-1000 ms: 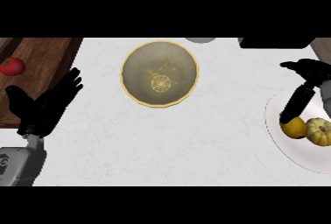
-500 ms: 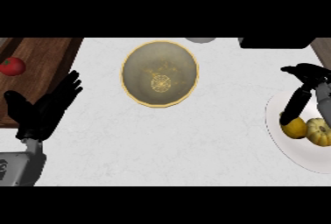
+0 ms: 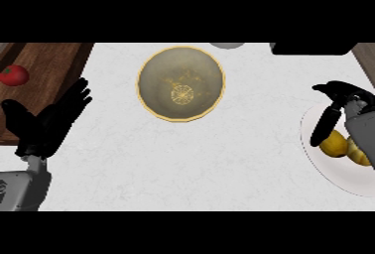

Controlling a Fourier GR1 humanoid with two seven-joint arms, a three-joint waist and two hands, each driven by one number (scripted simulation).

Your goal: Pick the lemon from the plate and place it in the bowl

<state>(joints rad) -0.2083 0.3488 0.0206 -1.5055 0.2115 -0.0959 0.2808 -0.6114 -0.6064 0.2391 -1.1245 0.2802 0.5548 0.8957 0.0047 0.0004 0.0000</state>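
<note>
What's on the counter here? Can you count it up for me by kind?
Yellow fruit on the plate: 2, lemon and a second piece
Red fruit: 1, tomato
Bowls: 1, bowl
Plates: 1, plate
Boards: 1, wooden board
Total: 6

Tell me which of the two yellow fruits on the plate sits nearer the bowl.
The left lemon, the one lying beside the right hand on its dark fingers' side, is nearer the bowl. The other yellow fruit lies toward the plate's outer side, half hidden by the forearm.

yellow lemon (image 3: 335, 144), gold-rimmed bowl (image 3: 181, 82), white plate (image 3: 328, 168)
</note>
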